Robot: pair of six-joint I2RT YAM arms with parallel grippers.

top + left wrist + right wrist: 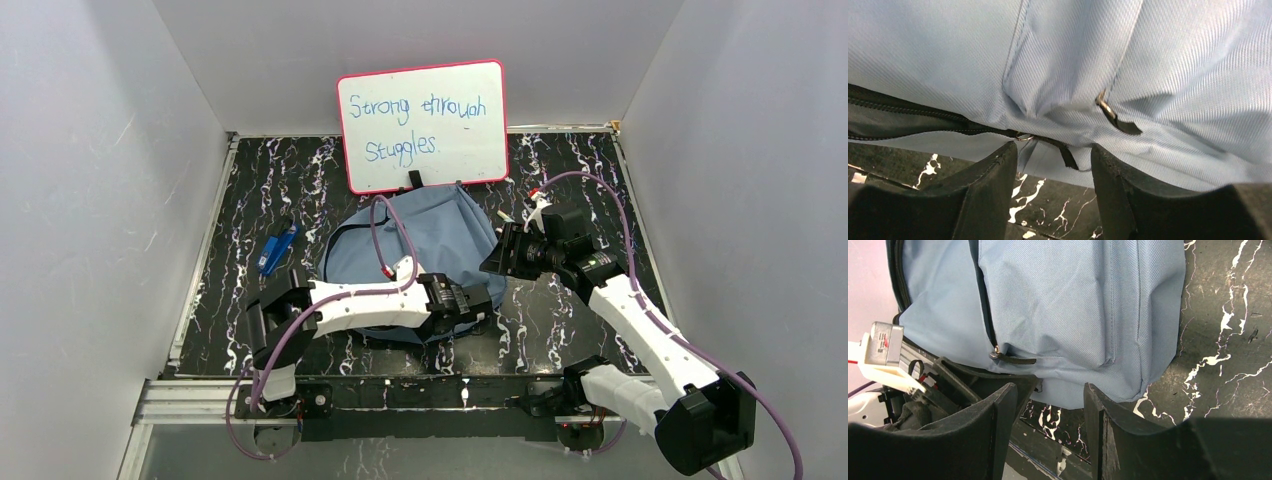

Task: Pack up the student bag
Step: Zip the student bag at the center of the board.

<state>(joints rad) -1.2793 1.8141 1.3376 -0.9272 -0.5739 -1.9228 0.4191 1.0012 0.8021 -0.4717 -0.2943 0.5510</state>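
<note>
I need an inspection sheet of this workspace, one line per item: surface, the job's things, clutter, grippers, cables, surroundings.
Surface: black table with white veins; no spill seen.
Job's things: student bag lies mid-table; nothing seen going into it yet.
Clutter: pink-framed whiteboard stands behind the bag; small blue object lies left of the bag, apart from it.
Grippers: left gripper open, empty, at the bag's near edge, facing a zipper pull; right gripper open, empty, at the bag's right side.
Cables: one purple cable arcs over the bag; another loops above the right arm.
Surroundings: white walls on three sides.
</note>
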